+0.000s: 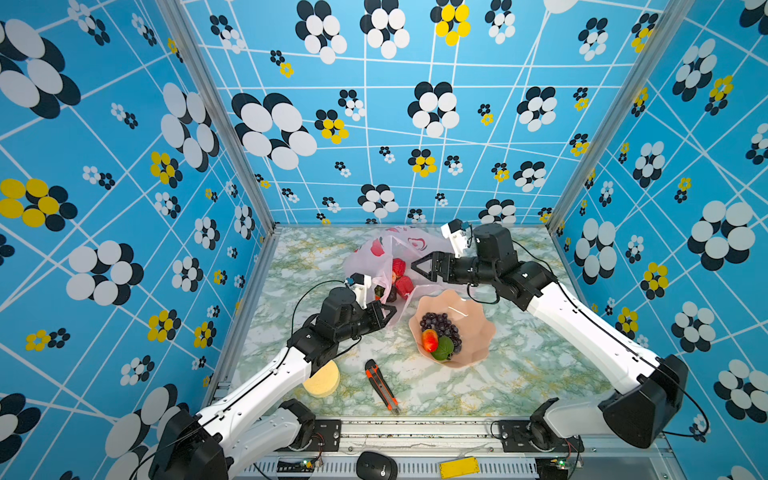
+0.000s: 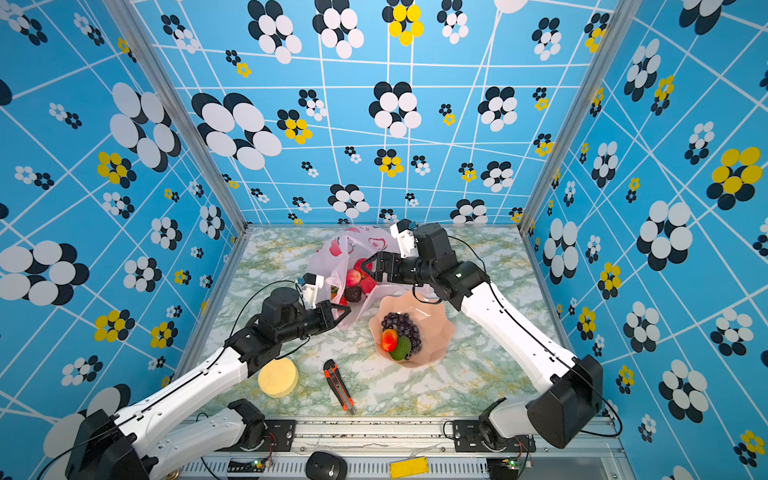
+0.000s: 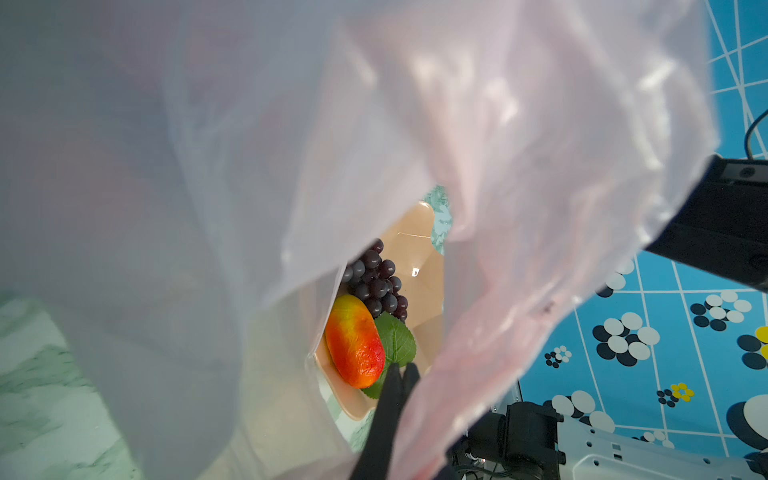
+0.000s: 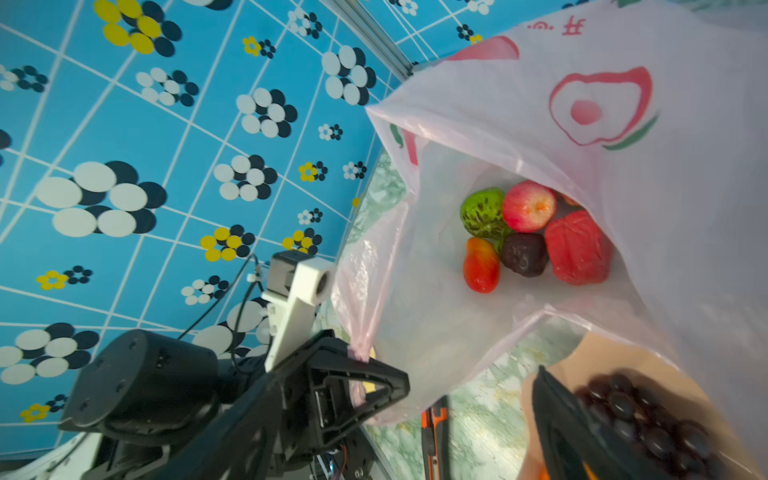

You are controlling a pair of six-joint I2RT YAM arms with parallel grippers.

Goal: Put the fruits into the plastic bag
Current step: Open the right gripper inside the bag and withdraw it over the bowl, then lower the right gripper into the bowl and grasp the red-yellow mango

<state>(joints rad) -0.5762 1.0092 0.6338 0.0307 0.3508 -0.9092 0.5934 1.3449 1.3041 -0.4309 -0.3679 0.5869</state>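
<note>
plastic bag (image 1: 368, 259): thin crinkly translucent film, mouth agape, 5 fruits (image 4: 528, 205) visible inside | bowl (image 1: 478, 316): glossy, scalloped, at 5 o'clock of right gripper (image 1: 419, 266), nearer that arm | left gripper (image 1: 390, 312): clamped on bag rim | right gripper: jaws apart, empty | remaining in bowl: knobbly grapes (image 1: 442, 324), smooth mango (image 1: 430, 340) lying 12-to-6

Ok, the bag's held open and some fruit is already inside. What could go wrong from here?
1. The left gripper pinches only a thin twist of the plastic bag. If that slips, the mouth may collapse.
2. The bag film hangs over the rim of the scalloped bowl, so the open right gripper might snag it when reaching for the grapes.
3. The red fruit lies near the bag's mouth and could roll out.
</note>
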